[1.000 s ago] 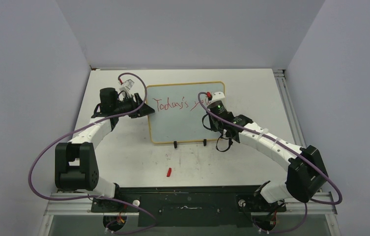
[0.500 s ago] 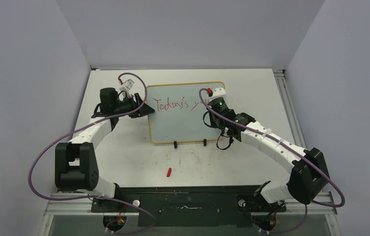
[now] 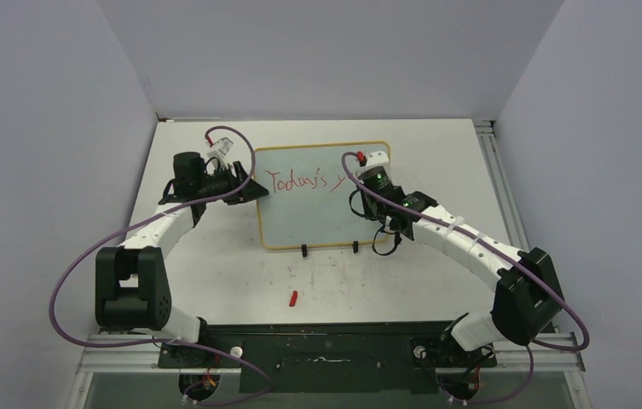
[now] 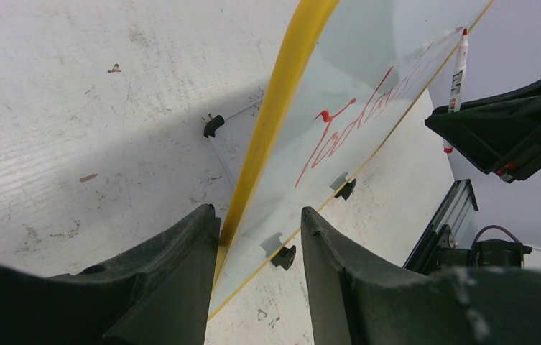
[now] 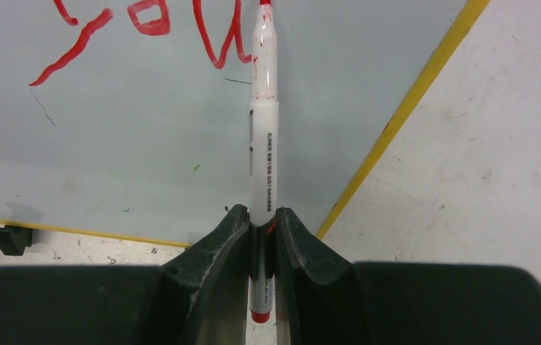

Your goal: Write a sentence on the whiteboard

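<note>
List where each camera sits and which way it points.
Top external: above and behind the bases, looking down at the table; both arms show whole.
Left wrist: on the left arm, looking along the whiteboard; the left claw is part open at its yellow frame.
Right wrist: on the right arm, looking down the marker at the red writing; the right claw clamps the marker.
Shared: both wrist views show marker, writing and whiteboard.

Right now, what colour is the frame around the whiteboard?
The whiteboard has a yellow frame; it shows best in the left wrist view.
</note>
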`<control>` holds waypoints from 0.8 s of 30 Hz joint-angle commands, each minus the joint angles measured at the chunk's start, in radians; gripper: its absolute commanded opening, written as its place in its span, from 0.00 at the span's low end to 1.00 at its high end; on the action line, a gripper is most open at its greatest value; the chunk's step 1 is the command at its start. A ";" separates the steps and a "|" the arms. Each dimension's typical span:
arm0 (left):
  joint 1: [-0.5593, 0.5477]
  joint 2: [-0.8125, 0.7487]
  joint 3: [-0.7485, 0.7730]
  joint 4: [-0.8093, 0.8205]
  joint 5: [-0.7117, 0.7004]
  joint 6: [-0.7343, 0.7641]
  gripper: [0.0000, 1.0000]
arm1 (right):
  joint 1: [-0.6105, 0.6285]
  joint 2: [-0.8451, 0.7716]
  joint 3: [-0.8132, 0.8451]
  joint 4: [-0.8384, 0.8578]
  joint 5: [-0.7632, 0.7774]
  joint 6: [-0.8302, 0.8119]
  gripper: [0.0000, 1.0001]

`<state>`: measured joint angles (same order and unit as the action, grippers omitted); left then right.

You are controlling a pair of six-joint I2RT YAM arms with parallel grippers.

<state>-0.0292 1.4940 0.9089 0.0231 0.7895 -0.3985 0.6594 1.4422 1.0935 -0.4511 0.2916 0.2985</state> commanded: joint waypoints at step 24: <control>-0.011 -0.051 0.009 0.023 0.042 0.007 0.43 | -0.025 -0.008 0.002 -0.015 0.003 0.018 0.05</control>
<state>-0.0303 1.4887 0.9085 0.0227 0.7898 -0.3985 0.6411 1.4536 1.0996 -0.4664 0.2905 0.3012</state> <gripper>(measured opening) 0.435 0.158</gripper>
